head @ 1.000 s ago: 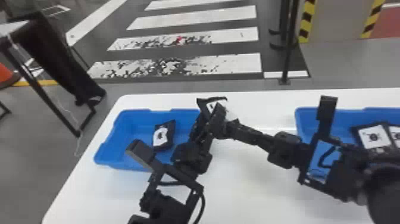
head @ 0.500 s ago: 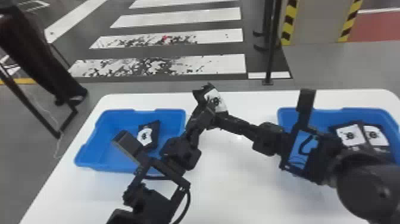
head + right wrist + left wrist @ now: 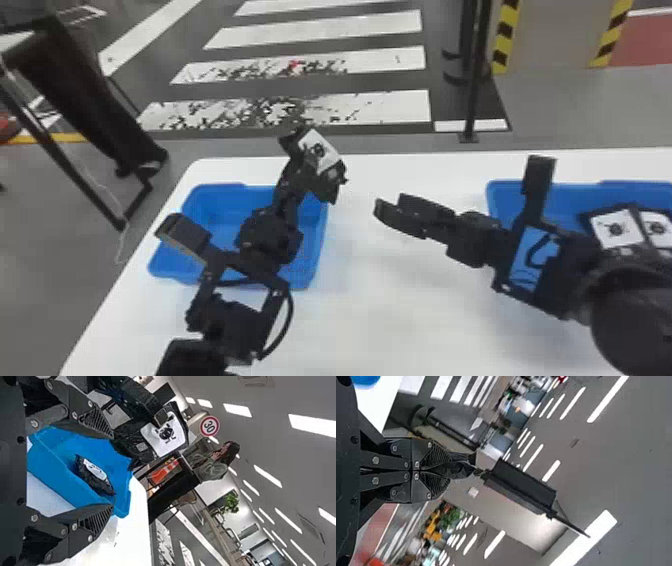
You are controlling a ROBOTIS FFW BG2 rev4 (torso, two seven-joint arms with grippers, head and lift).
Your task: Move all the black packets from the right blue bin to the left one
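Observation:
Up above the back right corner of the left blue bin (image 3: 215,196), my left gripper (image 3: 309,172) holds a black packet (image 3: 321,149) with a white label. The left wrist view has that gripper (image 3: 461,466) shut on the packet's edge. My right gripper (image 3: 392,206) is over the table between the bins; in the right wrist view the gripper (image 3: 113,471) has its fingers wide apart, nothing between them, with the held packet (image 3: 164,435) farther off. One packet (image 3: 94,478) lies in the left bin. Labelled packets (image 3: 616,230) lie in the right blue bin (image 3: 505,192).
The bins stand apart on a white table (image 3: 380,310), whose far edge runs just behind them. A black stand (image 3: 85,90) is on the floor beyond the table's left side, and a dark post (image 3: 472,95) rises behind the table.
Earlier both grippers met at the packet. My right gripper has let it go, its fingers now apart. My left gripper has moved left with the packet, towards the left bin. The head view has shifted.

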